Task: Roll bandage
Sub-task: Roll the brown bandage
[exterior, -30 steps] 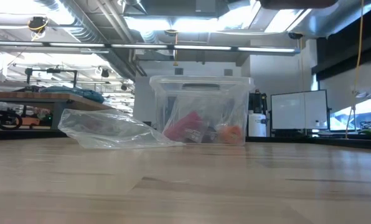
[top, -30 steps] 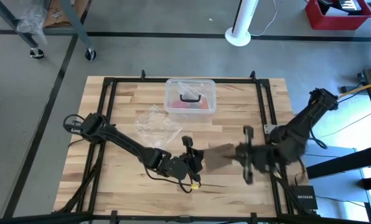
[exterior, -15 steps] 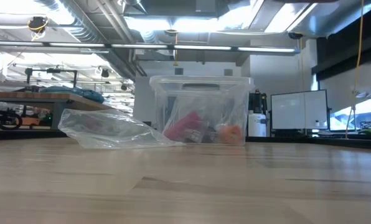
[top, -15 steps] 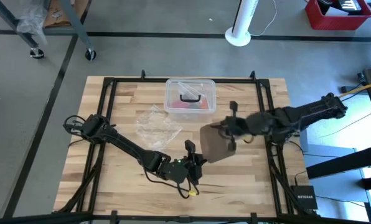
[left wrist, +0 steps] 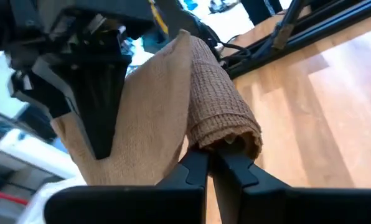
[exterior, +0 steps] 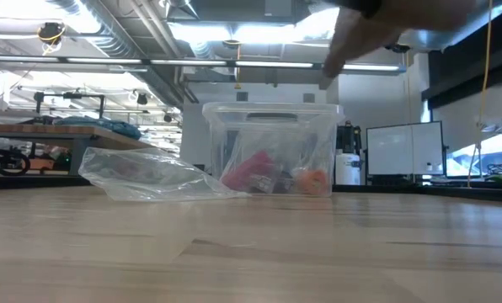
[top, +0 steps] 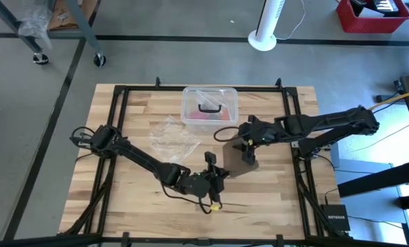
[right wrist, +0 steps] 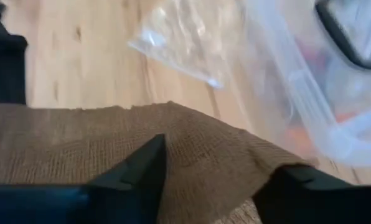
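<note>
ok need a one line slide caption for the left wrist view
Left gripper pinches the rolled end of the brown bandage above the wooden table.

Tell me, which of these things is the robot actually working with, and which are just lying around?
In use: the bandage, pinched by the left gripper, with the right gripper at its other end.

Lying about: the plastic bag, the clear box.
</note>
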